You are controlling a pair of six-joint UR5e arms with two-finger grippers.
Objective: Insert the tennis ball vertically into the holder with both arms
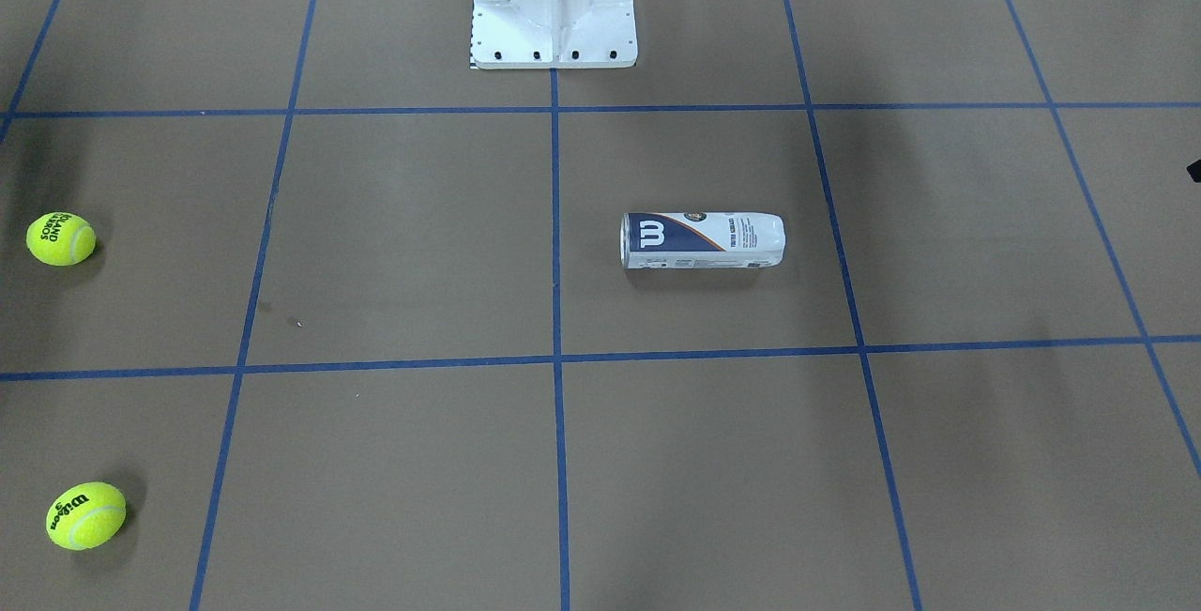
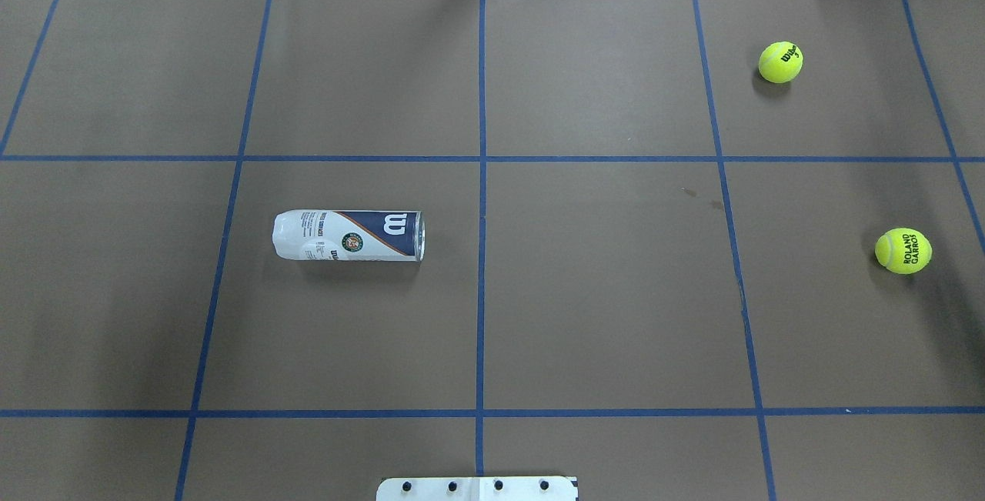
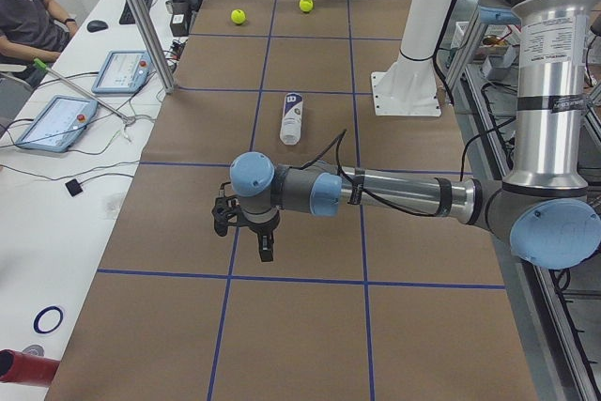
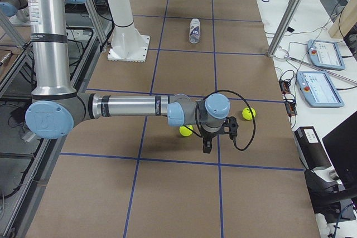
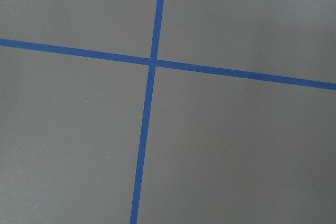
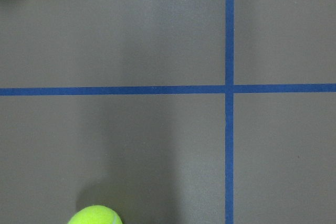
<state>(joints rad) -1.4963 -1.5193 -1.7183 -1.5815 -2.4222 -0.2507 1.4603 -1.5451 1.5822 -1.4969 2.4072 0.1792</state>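
The holder lies on its side on the brown table, left of the centre line, with its silver rim toward the centre; it also shows in the front view. Two yellow tennis balls lie at the table's right: the Roland Garros ball and the Wilson ball. My left gripper hovers over bare table far from the holder. My right gripper hovers beside the two balls. Both grippers show only in the side views, so I cannot tell whether they are open or shut.
The white pedestal base stands at the robot's side of the table. Blue tape lines grid the brown surface. An operator and control tablets sit beside the table. A metal post stands at the table's edge.
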